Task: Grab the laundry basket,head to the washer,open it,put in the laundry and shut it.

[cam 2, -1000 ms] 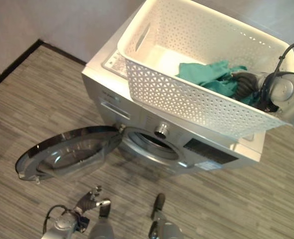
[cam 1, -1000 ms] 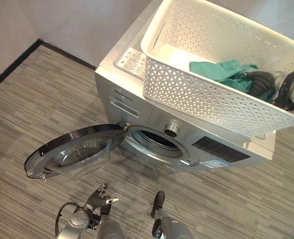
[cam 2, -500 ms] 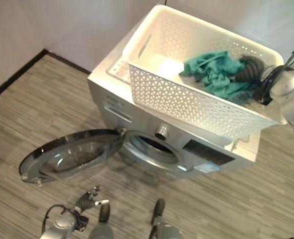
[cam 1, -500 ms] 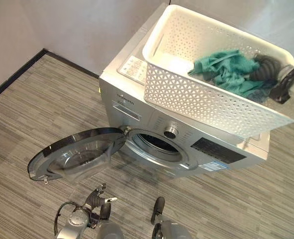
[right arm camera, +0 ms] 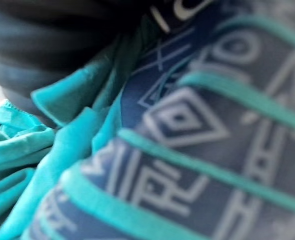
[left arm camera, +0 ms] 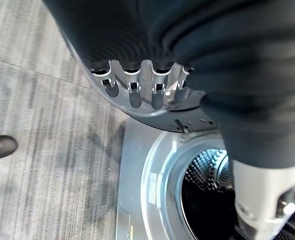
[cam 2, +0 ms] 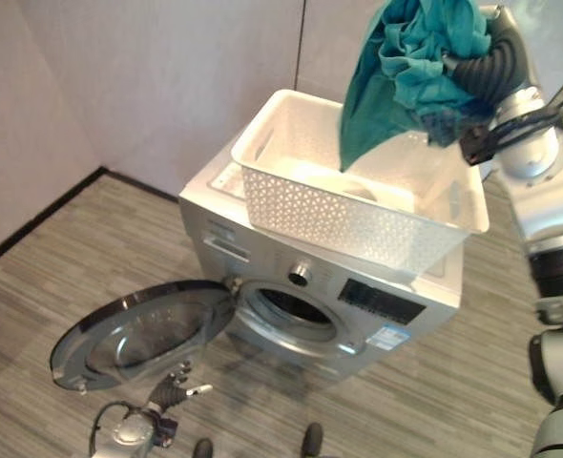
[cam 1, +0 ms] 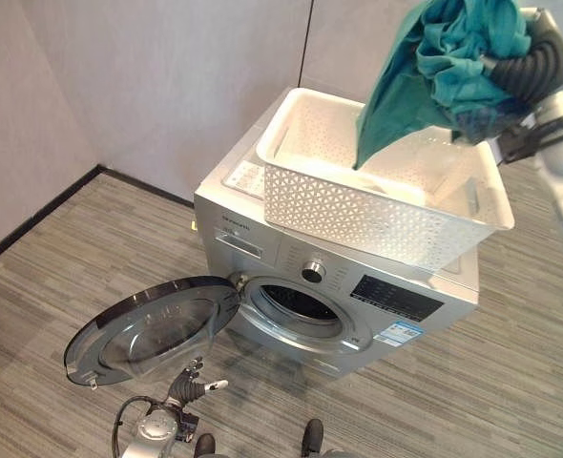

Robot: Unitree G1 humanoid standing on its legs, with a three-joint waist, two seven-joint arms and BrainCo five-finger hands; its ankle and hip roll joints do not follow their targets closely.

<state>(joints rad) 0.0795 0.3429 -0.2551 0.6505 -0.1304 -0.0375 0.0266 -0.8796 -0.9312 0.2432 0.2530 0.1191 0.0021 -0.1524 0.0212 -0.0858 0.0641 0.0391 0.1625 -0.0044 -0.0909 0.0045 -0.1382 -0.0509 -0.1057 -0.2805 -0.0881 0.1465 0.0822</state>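
Left hand: the left hand hangs low over the floor with fingers relaxed and spread, holding nothing; the washer door lies open just beyond it.
Right hand: the right hand, raised high, grips the teal laundry bundle; the laundry basket on the washer is below it.
Risk: the hanging cloth may catch the basket rim or slip loose on the way to the drum.
Change: a moment ago the laundry lay inside the basket; now it is lifted out.

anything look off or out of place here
Nothing spilled or damaged. The white perforated plastic laundry basket sits askew on the silver washing machine, overhanging its front. The right hand holds teal laundry aloft; the round door hangs open.
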